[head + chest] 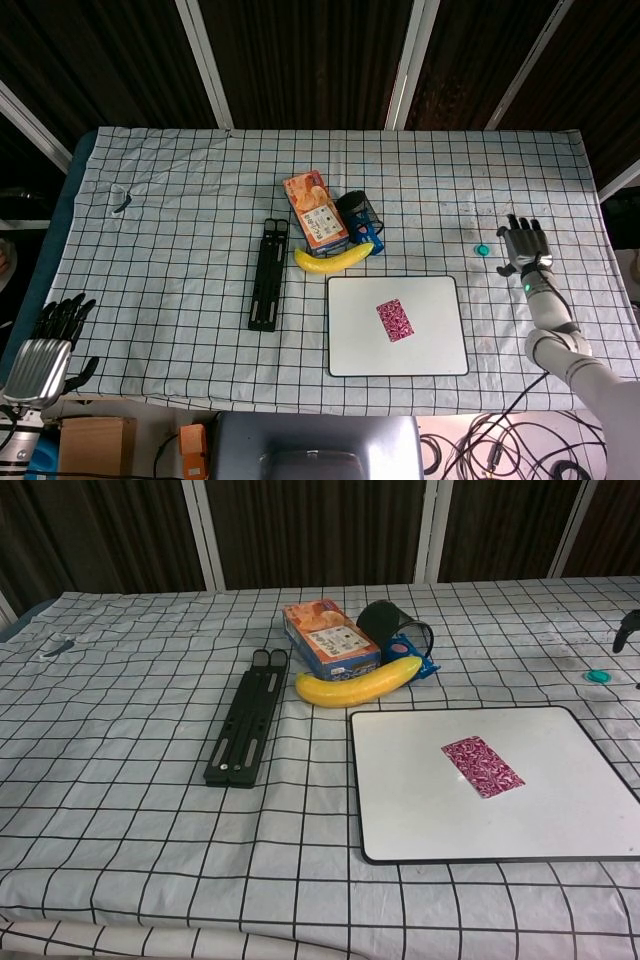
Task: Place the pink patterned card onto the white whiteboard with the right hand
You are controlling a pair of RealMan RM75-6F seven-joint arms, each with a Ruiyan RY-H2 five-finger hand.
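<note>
1. The pink patterned card [395, 320] lay flat on the whiteboard [350, 350], near its middle.
2. The right hand [524, 245] hovered well right of the whiteboard, fingers spread, holding nothing.
3. The left hand [48, 345] hung far left of the whiteboard, fingers apart, empty.

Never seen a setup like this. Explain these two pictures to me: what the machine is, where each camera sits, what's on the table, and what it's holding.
It is a two-armed robot with mechanical hands, steered by a person. One picture looks down from its head, the other forward from its chest. On the checked cloth lie a white whiteboard with a pink patterned card on it, a banana, a snack box, a black mesh cup, a black folding stand and a small teal object. The right hand is off beside the board, open and empty. The left hand waits at the table's near corner, also empty.
</note>
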